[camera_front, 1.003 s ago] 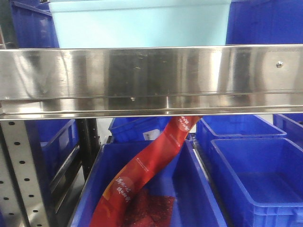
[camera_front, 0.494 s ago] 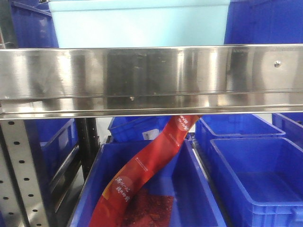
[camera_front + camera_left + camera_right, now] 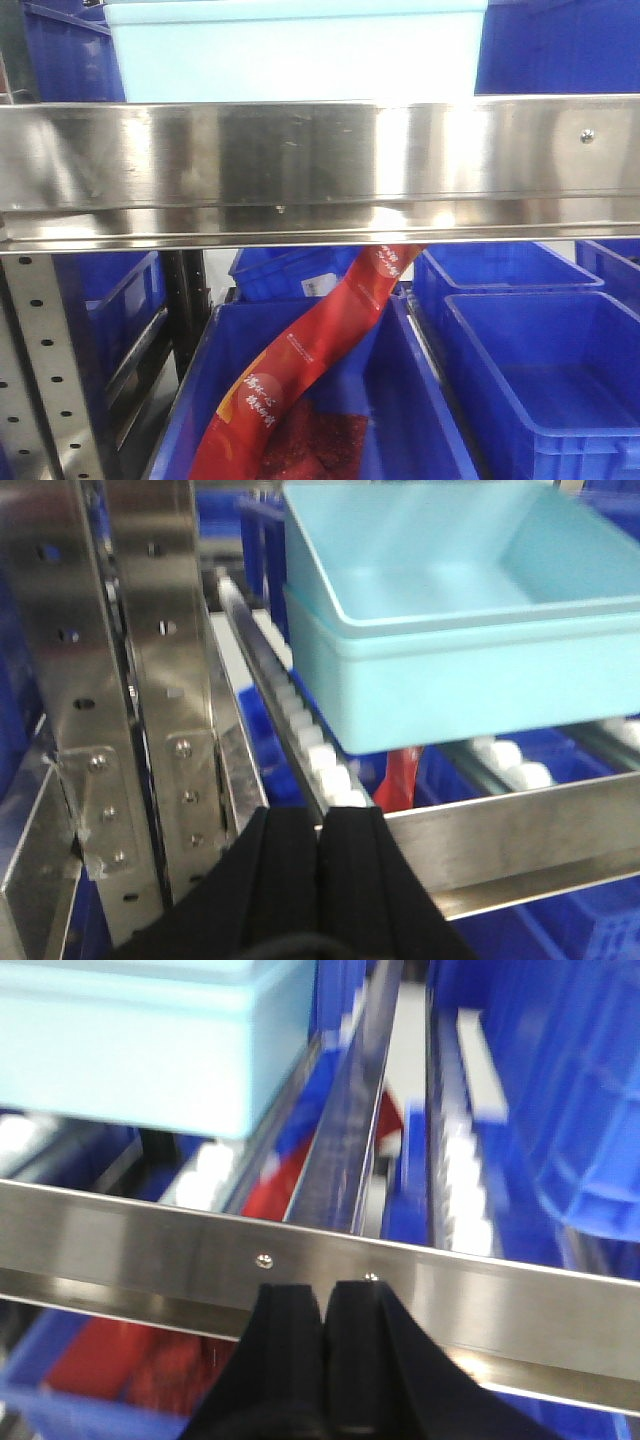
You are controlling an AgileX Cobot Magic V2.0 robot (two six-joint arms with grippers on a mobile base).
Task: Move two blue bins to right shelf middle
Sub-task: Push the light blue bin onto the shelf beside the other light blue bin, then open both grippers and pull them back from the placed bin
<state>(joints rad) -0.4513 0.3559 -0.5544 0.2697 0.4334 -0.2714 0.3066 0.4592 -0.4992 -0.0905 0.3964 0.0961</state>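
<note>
- You're looking at two pale blue bins [image 3: 440,630], nested, sitting on the roller track just behind the steel front rail [image 3: 320,160].
- They're looking empty, so probably light; the plastic is stiff and smooth, likely slippery.
- Take them under the rim at both short ends.
- Left gripper [image 3: 318,830] and right gripper [image 3: 322,1305] are showing fingers pressed together, holding nothing, just in front of the rail.

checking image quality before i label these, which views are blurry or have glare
Front view: sharp, but bright glare streaks on the steel shelf rail. Left wrist view: mildly soft, the stacked light-blue bins still readable, left gripper dark and shut. Right wrist view: blurriest, the rollers smeared, right gripper shut.
</note>
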